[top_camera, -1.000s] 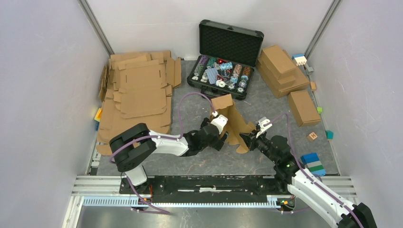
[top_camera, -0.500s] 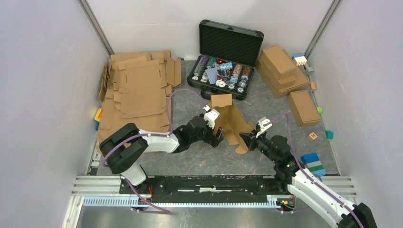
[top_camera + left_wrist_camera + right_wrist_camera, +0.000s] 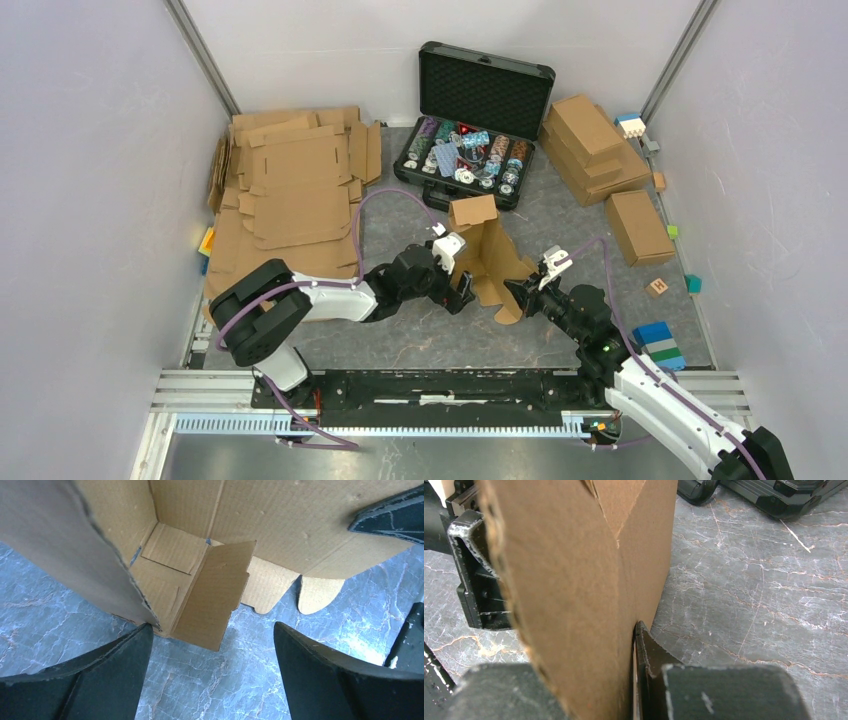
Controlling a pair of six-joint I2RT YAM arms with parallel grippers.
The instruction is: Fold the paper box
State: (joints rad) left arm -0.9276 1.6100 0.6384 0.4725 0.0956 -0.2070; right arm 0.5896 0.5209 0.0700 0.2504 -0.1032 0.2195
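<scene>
**Q:** Which step is being shown?

**A:** The paper box [image 3: 488,252] is standing half-erected at the middle of the table [image 3: 430,340], just near of the open chip case [image 3: 470,150]. It is well apart from the stack of flat cardboard sheets [image 3: 295,200] at the far left. Judging by the raised panels and one loose corner flap [image 3: 212,597], the walls are being set up and the lid is not yet closed.

**Q:** What are the two grippers doing?

**A:** The right gripper [image 3: 522,293] is pinching an upright panel at the box's near right edge, and the cardboard is sitting between its nearly closed fingers. The left gripper [image 3: 463,287] is hovering at the box's left side with its jaws spread wide, holding nothing. In the left wrist view one finger [image 3: 100,680] is lying just beside the lower edge of the raised wall.

**Q:** What is the next move calling for?

**A:** Probably the left gripper is needing to catch the loose flap and press it inward against the wall. The right grip would be steadying the box meanwhile, since thin cardboard is liable to spring back.
</scene>
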